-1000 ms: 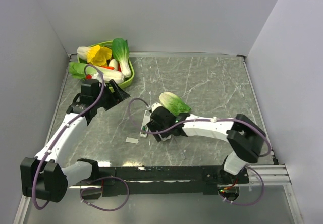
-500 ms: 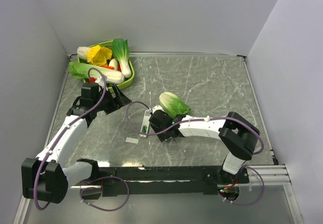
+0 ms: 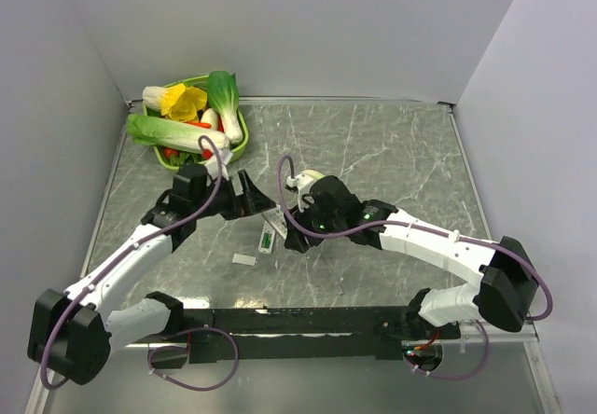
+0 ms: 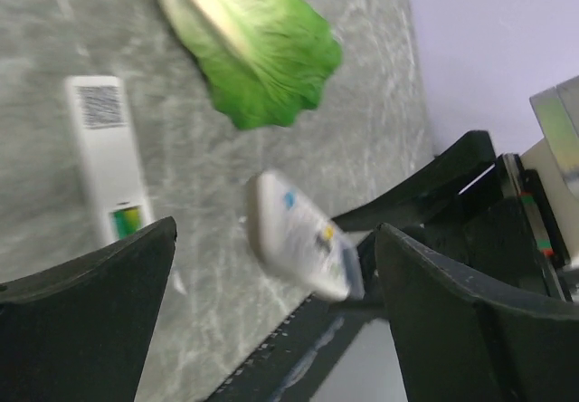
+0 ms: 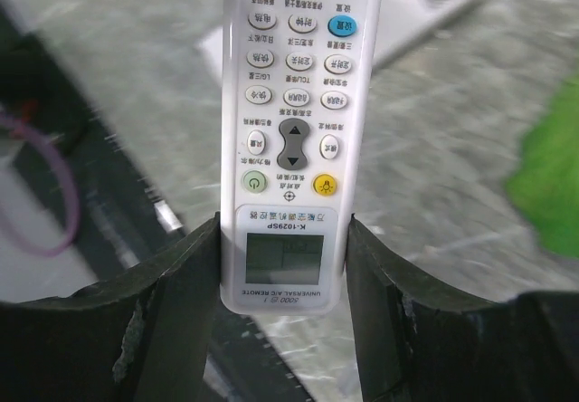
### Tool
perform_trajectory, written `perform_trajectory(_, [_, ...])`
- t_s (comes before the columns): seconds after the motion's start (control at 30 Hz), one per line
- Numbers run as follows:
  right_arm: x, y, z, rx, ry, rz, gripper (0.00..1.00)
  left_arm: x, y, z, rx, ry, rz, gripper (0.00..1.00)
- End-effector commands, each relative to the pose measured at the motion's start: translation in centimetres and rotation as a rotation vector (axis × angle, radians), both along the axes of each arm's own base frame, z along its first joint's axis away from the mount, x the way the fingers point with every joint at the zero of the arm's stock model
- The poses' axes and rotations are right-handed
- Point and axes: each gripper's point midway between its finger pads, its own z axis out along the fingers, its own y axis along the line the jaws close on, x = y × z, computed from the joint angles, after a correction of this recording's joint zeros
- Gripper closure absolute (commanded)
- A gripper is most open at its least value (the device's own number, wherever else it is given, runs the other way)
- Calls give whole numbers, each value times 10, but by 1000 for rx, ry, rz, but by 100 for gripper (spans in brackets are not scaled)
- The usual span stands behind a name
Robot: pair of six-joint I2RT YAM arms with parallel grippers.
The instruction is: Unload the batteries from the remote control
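Observation:
My right gripper [image 5: 283, 266] is shut on the remote control [image 5: 294, 103], a white bar with rows of buttons and a small screen, and holds it above the table. The left wrist view shows it in the air [image 4: 298, 239]. In the top view the right gripper [image 3: 294, 232] hides part of it. A second white bar [image 3: 269, 232] lies on the table back up, with a label; a green battery [image 4: 127, 221] shows in its open end. My left gripper [image 3: 250, 195] is open and empty, just left of both.
A small plain white panel [image 3: 243, 259] lies near the front edge. A green cabbage [image 4: 253, 40] lies under the right arm. A green basket [image 3: 241, 142] of vegetables stands at the back left. Walls close the table in.
My left arm has swung right toward the middle. My right arm has lifted, its wrist now over the cabbage, with the remote in its jaws.

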Motion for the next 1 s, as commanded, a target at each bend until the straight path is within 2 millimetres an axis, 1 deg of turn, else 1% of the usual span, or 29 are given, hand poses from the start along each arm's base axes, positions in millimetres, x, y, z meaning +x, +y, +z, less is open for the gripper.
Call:
perform_trajectory(0.0, [-17,25,43,173,8,133,84,1,-28,7,-65,4,-39,7])
perform_trajectory(0.07, [-18,27,48,195,10,131,83,0,-34,4,-62,19,-43,9])
perform_trajectory(0.1, [-17,28,49,198,11,127,83,1,-36,-2,-55,38,-44,14])
perform_trajectory(0.17, [-15,28,50,206,10,111,82,0,-38,-6,-58,58,-44,21])
perform_trajectory(0.2, [-15,29,49,207,14,106,82,0,-38,-7,-62,64,-43,30])
perform_trajectory(0.27, [-12,29,48,205,12,97,82,-3,-38,-9,-67,81,-40,44])
perform_trajectory(0.3, [-11,29,44,197,18,89,80,-1,-40,-4,-85,58,-42,56])
perform_trajectory(0.37, [-8,28,41,182,18,68,79,-3,-41,-4,-97,67,-49,65])
perform_trajectory(0.4, [-6,28,39,178,17,57,77,-3,-42,-4,-100,71,-50,73])
perform_trajectory(0.47, [-3,27,38,173,11,38,74,-4,-42,-7,-102,90,-48,81])
perform_trajectory(0.5, [1,24,38,167,-1,14,68,-4,-42,-7,-104,95,-47,92])
perform_trajectory(0.53, [3,24,38,161,-7,2,65,-4,-42,-9,-103,104,-43,98])
perform_trajectory(0.57, [5,22,38,157,-13,-9,63,-3,-43,-11,-105,118,-37,99])
perform_trajectory(0.6, [11,20,37,140,-36,-34,54,-3,-42,-14,-100,132,-30,99])
perform_trajectory(0.67, [13,17,35,113,-52,-51,40,0,-42,-16,-98,148,-16,99])
perform_trajectory(0.7, [15,15,35,99,-79,-52,25,1,-41,-18,-89,159,-1,99])
perform_trajectory(0.73, [20,13,35,76,-126,-78,18,3,-40,-19,-85,162,12,99])
perform_trajectory(0.77, [24,11,35,59,-164,-97,15,5,-39,-22,-67,185,27,99])
perform_trajectory(0.8, [24,7,31,36,-201,-94,12,7,-38,-23,-58,196,44,99])
perform_trajectory(0.83, [34,-2,31,3,-261,-151,12,10,-35,-24,-43,205,67,99])
perform_trajectory(0.87, [29,3,35,7,-309,-137,12,12,-35,-25,-40,218,82,99])
perform_trajectory(0.93, [28,-1,36,-26,-419,-121,12,14,-34,-25,-32,233,97,99])
perform_trajectory(0.97, [25,1,38,-35,-479,-121,12,17,-36,-20,-42,233,102,99])
